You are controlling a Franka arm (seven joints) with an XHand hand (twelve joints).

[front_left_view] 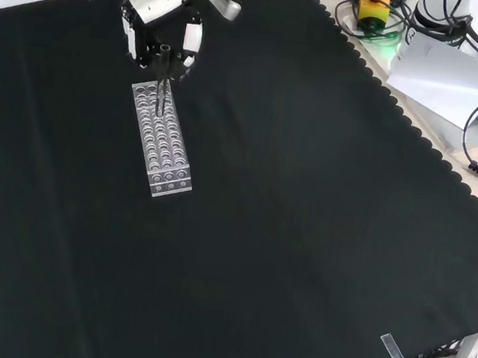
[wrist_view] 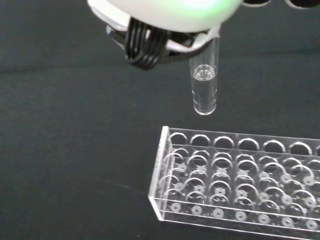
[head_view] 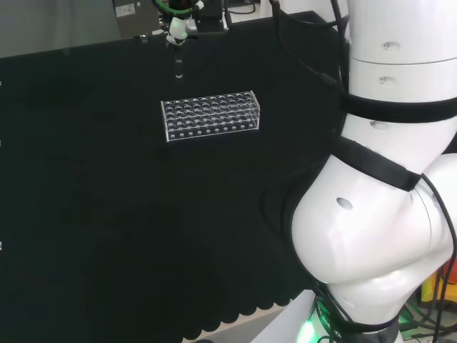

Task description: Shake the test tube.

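Observation:
A clear test tube [wrist_view: 205, 86] with some clear liquid in its lower part hangs upright above one end of the clear plastic rack [wrist_view: 235, 182]. Its bottom is a short way above the rack's holes. The black and white hand [front_left_view: 159, 10] is shut on the tube's upper part, with fingers [front_left_view: 192, 40] curled down on both sides of it. In the front view the tube [front_left_view: 162, 73] stands over the far end of the rack [front_left_view: 163, 144]. In the head view the hand [head_view: 178, 27] holds the tube [head_view: 178, 68] behind the left end of the rack [head_view: 211, 114]. The rack's holes look empty.
Black cloth [front_left_view: 284, 236] covers the bench around the rack. The arm's white links [head_view: 385, 179] stand at the right of the head view. Cables, a yellow device [front_left_view: 375, 9] and a white sheet [front_left_view: 445, 77] lie beyond the cloth's scalloped edge.

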